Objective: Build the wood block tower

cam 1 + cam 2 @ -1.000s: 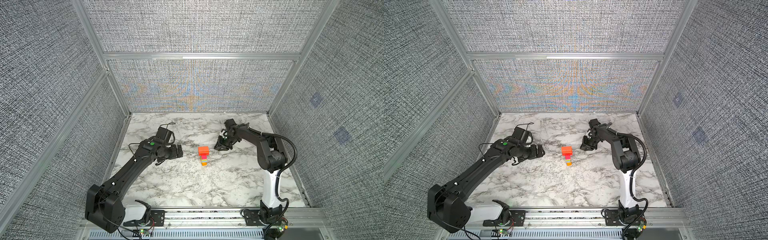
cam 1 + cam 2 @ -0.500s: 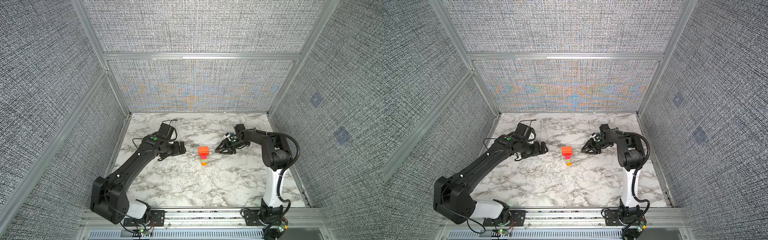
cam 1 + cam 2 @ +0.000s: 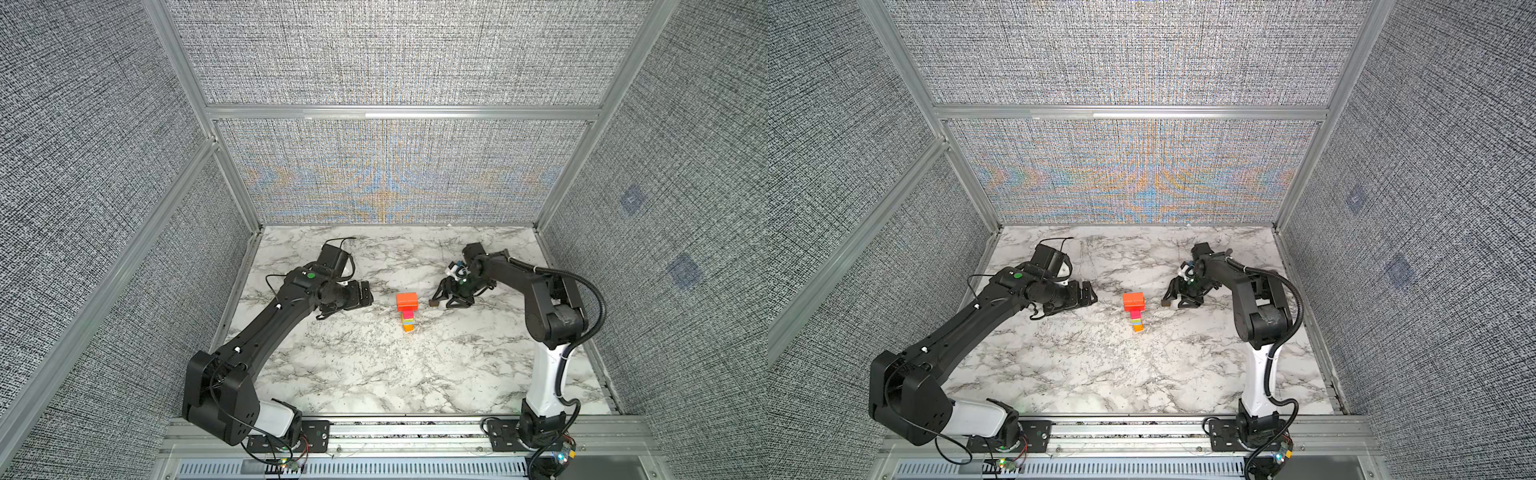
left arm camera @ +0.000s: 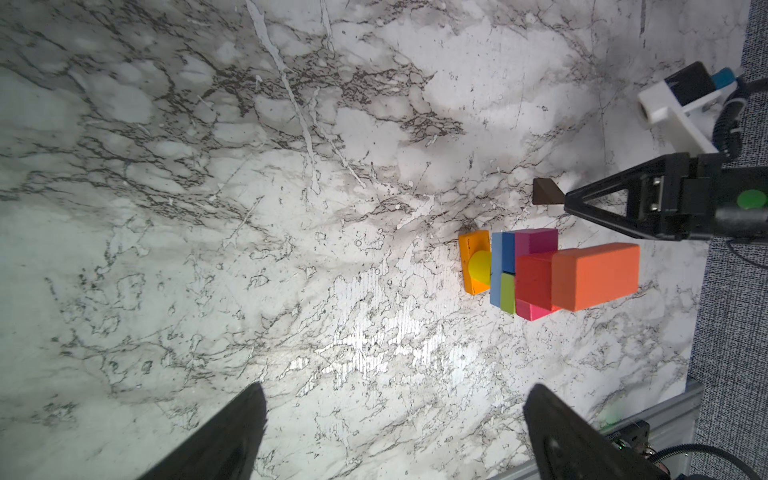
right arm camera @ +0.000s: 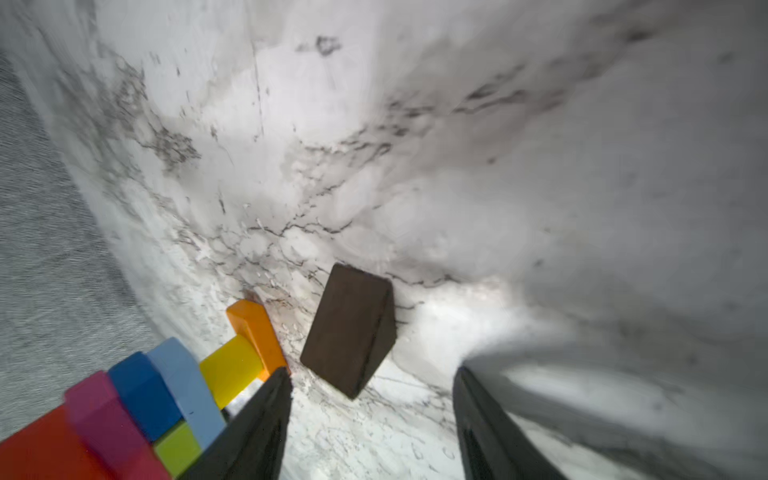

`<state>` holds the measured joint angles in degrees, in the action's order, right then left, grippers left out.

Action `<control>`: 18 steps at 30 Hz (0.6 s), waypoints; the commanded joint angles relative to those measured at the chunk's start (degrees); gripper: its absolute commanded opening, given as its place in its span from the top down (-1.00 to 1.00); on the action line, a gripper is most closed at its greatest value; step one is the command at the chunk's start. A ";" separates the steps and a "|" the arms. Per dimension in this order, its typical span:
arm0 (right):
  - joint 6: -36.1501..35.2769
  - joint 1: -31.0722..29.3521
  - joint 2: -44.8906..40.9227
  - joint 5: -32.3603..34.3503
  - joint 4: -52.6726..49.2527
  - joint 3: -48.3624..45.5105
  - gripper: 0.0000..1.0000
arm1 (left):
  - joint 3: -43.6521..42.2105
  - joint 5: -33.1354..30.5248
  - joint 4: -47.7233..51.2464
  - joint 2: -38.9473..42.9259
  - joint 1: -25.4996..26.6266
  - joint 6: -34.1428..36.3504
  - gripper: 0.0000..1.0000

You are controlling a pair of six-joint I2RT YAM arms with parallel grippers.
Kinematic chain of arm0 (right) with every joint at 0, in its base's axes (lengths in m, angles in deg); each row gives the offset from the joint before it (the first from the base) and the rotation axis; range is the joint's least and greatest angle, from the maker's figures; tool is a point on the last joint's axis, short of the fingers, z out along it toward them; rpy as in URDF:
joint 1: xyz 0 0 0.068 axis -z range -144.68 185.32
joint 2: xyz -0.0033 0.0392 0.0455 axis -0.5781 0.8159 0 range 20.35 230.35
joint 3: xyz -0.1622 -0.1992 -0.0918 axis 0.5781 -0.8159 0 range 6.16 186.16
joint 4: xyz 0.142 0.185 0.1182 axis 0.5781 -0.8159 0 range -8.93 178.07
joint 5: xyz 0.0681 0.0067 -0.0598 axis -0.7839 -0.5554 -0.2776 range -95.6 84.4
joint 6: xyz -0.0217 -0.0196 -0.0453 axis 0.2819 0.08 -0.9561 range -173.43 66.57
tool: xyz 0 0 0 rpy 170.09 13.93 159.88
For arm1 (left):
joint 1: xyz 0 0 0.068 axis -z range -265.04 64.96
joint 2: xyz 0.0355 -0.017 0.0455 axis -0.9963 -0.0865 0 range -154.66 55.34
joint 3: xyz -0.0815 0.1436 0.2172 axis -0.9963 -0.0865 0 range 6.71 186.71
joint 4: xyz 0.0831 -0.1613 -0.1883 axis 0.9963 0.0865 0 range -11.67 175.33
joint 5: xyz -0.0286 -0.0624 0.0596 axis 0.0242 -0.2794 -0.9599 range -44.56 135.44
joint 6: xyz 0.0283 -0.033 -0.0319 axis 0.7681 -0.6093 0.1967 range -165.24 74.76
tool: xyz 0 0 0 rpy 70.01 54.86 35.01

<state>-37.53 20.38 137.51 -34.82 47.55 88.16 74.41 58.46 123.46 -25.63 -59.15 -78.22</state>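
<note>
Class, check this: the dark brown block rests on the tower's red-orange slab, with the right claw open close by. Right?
No. The dark brown block lies on the marble table beside the tower, not on its red-orange slab; the right wrist view shows it. The right claw is open close by.

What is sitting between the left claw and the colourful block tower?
Nothing: only bare marble tabletop separates the left claw from the block tower, as both top views show.
</note>
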 commanded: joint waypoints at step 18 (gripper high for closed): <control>-0.22 -10.30 4.29 26.53 -7.76 8.57 -0.05 | -2.54 -3.33 1.28 3.85 -0.05 0.98 -0.98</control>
<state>-37.57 10.70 141.23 -11.04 41.30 96.09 72.03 56.56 123.81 -22.22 -59.19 -78.02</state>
